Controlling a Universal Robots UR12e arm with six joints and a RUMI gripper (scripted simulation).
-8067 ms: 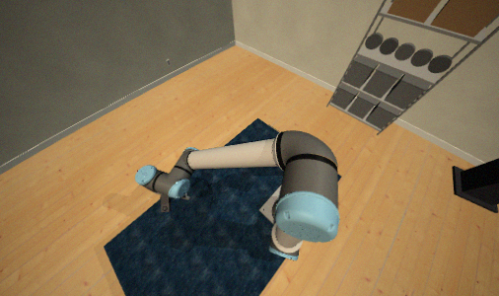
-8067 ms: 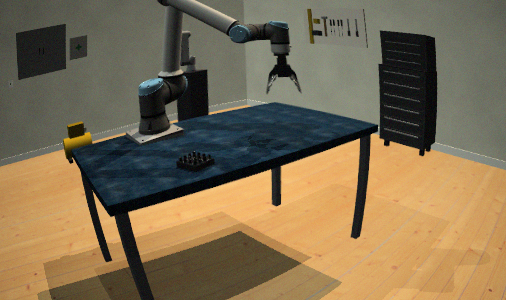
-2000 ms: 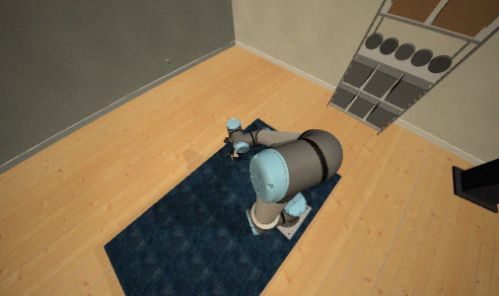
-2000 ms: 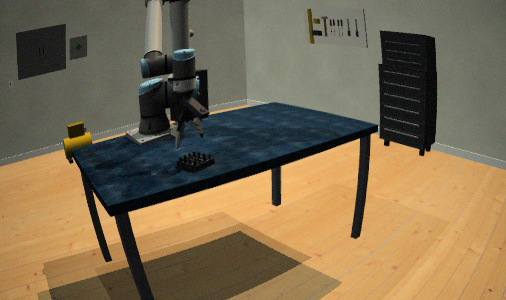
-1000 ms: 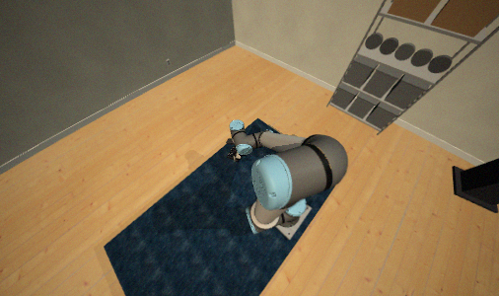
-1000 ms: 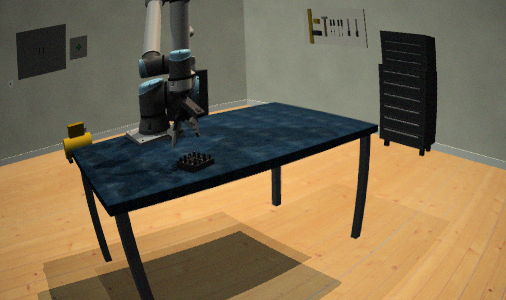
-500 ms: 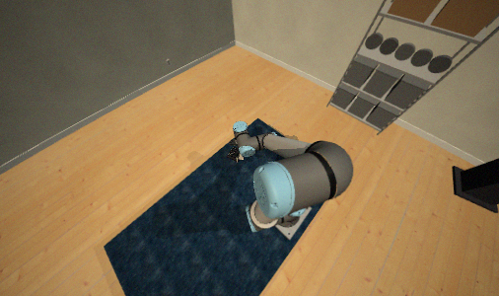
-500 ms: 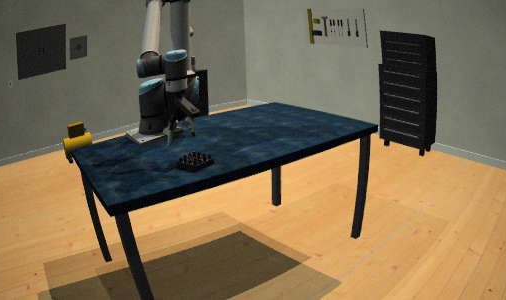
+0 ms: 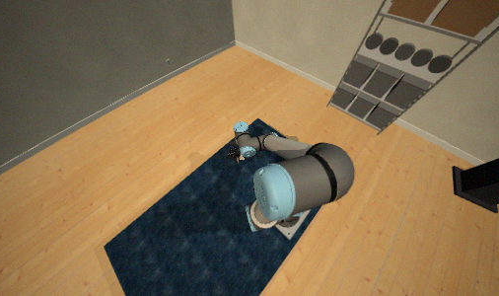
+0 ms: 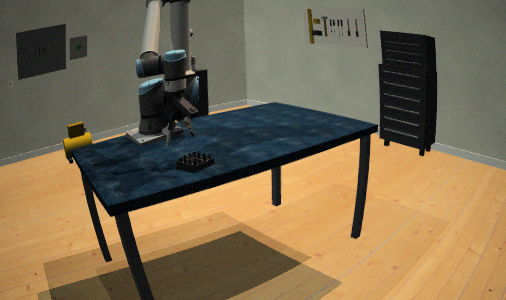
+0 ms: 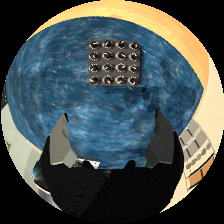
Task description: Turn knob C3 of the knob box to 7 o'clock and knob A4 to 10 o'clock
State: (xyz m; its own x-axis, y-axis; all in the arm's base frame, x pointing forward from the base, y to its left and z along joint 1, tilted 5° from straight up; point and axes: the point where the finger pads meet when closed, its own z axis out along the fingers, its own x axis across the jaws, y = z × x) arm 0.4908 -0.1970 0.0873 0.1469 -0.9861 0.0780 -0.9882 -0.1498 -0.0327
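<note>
Wrist view, left to right. My left finger (image 11: 61,142) stands at the left edge, my right finger (image 11: 162,142) at the right; they are fully apart, with only the table (image 11: 45,90) showing between them, so my gripper (image 11: 110,111) holds nothing.

The knob box (image 11: 113,62) lies ahead of my fingertips and well apart from them, roughly on my centre line. It is close to square, a four-by-four grid of knobs; I see no clear long axis. Its edges run nearly parallel to the line between my fingers, with a slight skew. The socket side is too small to make out here, so I cannot yet tell which row is A. Knob pointers are likewise unreadable.

In the exterior view my gripper (image 10: 179,131) hangs above the table, behind the box (image 10: 195,161), not touching it.

Step in hand, as I judge it: the approach to the first knob. To do it well, I should first settle the socket side, then centre over a single knob, descend vertically, and keep my fingers off its neighbours, which sit close together.
</note>
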